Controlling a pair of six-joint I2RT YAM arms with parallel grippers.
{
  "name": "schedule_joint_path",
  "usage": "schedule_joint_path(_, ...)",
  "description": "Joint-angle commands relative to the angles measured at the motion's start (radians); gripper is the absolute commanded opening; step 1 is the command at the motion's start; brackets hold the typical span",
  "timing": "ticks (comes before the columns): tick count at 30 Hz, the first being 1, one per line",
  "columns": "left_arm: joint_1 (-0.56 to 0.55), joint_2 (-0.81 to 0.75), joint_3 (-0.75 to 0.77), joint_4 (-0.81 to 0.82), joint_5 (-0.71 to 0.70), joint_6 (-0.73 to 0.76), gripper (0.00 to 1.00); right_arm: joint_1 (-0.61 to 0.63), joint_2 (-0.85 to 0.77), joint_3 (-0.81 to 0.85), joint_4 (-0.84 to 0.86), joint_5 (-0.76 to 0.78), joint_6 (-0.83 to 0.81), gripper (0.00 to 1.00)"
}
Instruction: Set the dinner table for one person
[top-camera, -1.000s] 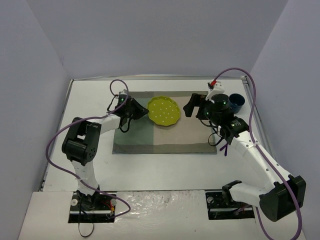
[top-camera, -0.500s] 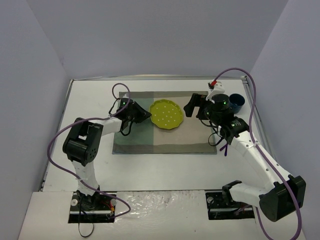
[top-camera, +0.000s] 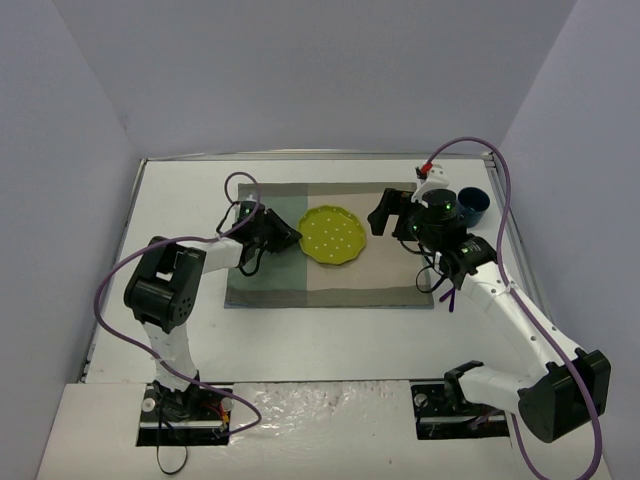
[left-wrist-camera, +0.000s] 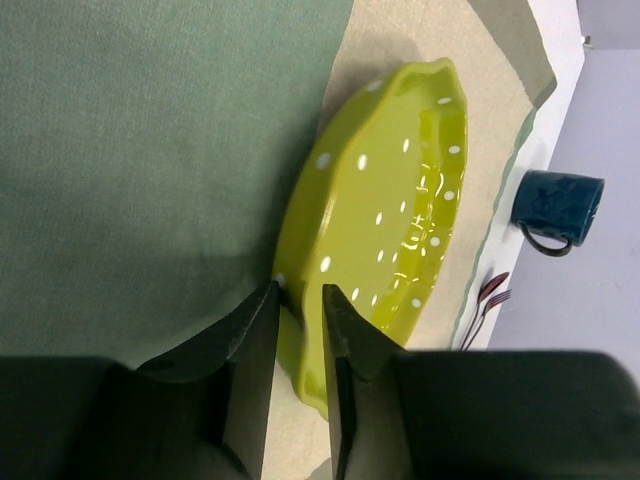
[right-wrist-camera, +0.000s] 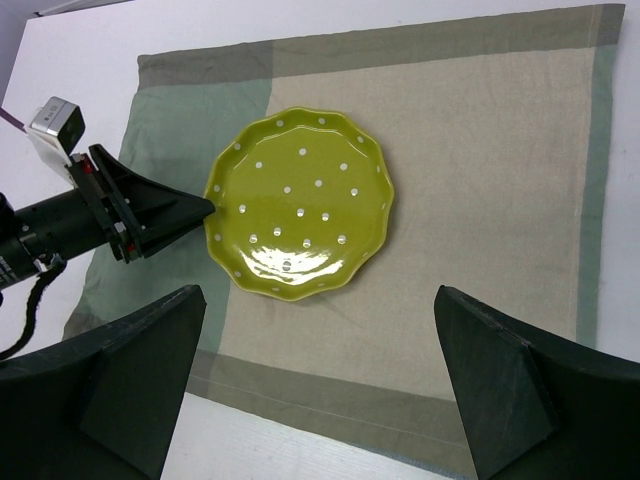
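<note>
A yellow-green plate (top-camera: 334, 237) with white dots lies on the green and beige cloth mat (top-camera: 390, 272) on the white dinner table (top-camera: 180, 200). My left gripper (top-camera: 291, 238) is shut on the plate's left rim; in the left wrist view the rim (left-wrist-camera: 300, 330) sits between the two black fingers (left-wrist-camera: 255, 350). My right gripper (top-camera: 385, 213) hovers open and empty above the mat, right of the plate. In the right wrist view the plate (right-wrist-camera: 300, 210) lies ahead of the wide-open gripper (right-wrist-camera: 318, 295), with the left gripper (right-wrist-camera: 150, 215) on its rim.
A dark blue mug (top-camera: 472, 204) stands on the table right of the mat and shows in the left wrist view (left-wrist-camera: 555, 205). Dark purple cutlery (left-wrist-camera: 490, 298) lies by the mat's right edge. Grey walls enclose the table on three sides.
</note>
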Motion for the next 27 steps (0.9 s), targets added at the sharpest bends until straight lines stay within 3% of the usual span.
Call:
schedule_joint_path(1,-0.004,-0.059,0.060,0.036,0.027,0.033,0.30,-0.007,0.001,-0.002,0.044,0.042,-0.019,0.96)
schedule_joint_path(8,-0.002,-0.045,0.083,-0.079,-0.017,0.089,0.57,-0.011,0.004,-0.007,0.042,0.075,-0.027,0.96)
schedule_joint_path(10,-0.002,-0.061,0.105,-0.167,-0.051,0.129,0.69,-0.014,0.004,-0.005,0.042,0.121,-0.028,0.96)
schedule_joint_path(16,0.002,-0.178,0.169,-0.479,-0.217,0.305,0.88,-0.036,0.004,0.017,0.009,0.282,-0.036,1.00)
schedule_joint_path(20,0.027,-0.307,0.208,-0.694,-0.327,0.452,0.97,-0.080,0.022,0.027,0.006,0.344,-0.074,1.00)
schedule_joint_path(27,0.117,-0.484,0.294,-0.919,-0.417,0.662,0.97,-0.155,0.120,0.019,0.004,0.457,-0.155,1.00)
